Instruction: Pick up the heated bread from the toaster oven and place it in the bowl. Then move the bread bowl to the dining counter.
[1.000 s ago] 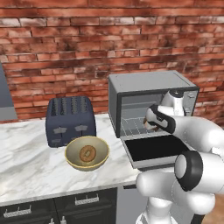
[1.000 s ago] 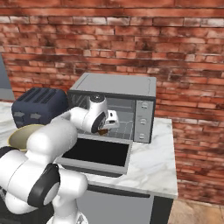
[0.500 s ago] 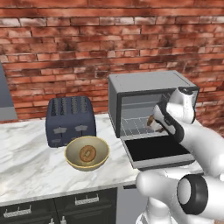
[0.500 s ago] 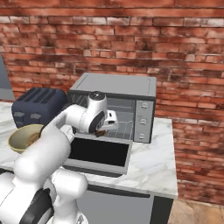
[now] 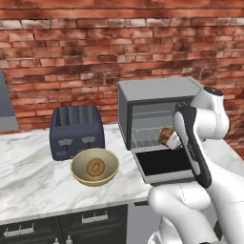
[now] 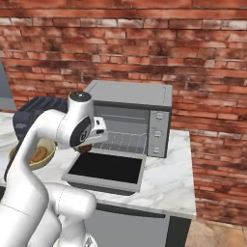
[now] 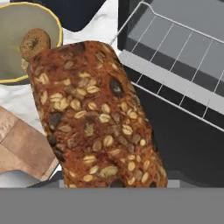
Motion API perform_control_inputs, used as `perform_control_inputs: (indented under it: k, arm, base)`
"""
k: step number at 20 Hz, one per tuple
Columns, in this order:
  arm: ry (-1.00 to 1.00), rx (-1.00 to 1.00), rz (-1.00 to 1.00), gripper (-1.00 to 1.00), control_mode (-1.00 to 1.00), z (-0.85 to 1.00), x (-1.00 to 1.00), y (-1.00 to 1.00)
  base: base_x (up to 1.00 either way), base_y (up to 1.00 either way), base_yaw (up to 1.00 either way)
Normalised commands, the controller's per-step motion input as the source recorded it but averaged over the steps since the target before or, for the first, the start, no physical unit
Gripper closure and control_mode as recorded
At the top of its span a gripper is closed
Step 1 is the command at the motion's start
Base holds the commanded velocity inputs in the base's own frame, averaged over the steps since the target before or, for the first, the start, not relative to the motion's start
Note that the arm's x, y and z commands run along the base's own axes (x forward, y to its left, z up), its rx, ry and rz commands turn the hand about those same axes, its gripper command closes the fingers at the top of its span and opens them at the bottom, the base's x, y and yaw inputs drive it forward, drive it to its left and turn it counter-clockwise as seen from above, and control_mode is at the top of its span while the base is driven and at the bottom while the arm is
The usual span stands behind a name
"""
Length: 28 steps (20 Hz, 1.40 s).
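The heated bread [image 7: 92,118], a brown seeded loaf, sits close in the hand view and hides the fingertips. My gripper [image 5: 169,139] is shut on the heated bread [image 5: 165,135], held in the air just in front of the toaster oven [image 5: 152,95] and above its dropped door [image 5: 164,164]. The yellowish bowl [image 5: 76,164] stands on the marble to the left of the oven with a brown doughnut [image 5: 95,167] in it. In the hand view the bowl [image 7: 13,48] lies at the upper left, beyond the loaf. The dining counter is out of view.
A dark blue slot toaster [image 5: 76,128] stands behind the bowl, against the brick wall. The oven's wire rack [image 7: 175,52] is bare. My own arm [image 6: 38,140] hides part of the bowl [image 6: 46,157] in the right base view. Marble lies free right of the oven [image 6: 173,178].
My hand has drawn back out of the oven mouth with the bread in it, and now hangs over the open door nearer the bowl's side.
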Motion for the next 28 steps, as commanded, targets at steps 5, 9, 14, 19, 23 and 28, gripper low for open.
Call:
perform_control_inputs:
  k: [5, 9, 14, 19, 23, 28]
  arm:
    - [0.0, 0.0, 0.22, 1.0, -1.0, 0.57, -0.86, 1.0]
    - [0.0, -0.01, 0.16, 1.0, -1.0, 0.03, -0.39, 1.0]
    - [0.0, -0.08, 0.06, 1.0, -1.0, -0.03, 0.02, 1.0]
    - [0.0, -0.1, 0.0, 1.0, -1.0, -0.36, 0.3, 1.0]
    - [0.01, -0.1, 0.04, 1.0, -1.0, -0.45, 0.31, 0.79]
    - [0.0, 0.0, 0.07, 1.0, -1.0, -0.34, 0.46, 0.37]
  base:
    - [0.0, 0.0, 0.0]
    - [0.0, 0.0, 0.0]
    - [0.0, 0.0, 0.0]
    - [0.0, 0.0, 0.0]
    - [0.0, 0.0, 0.0]
    - [0.0, 0.0, 0.0]
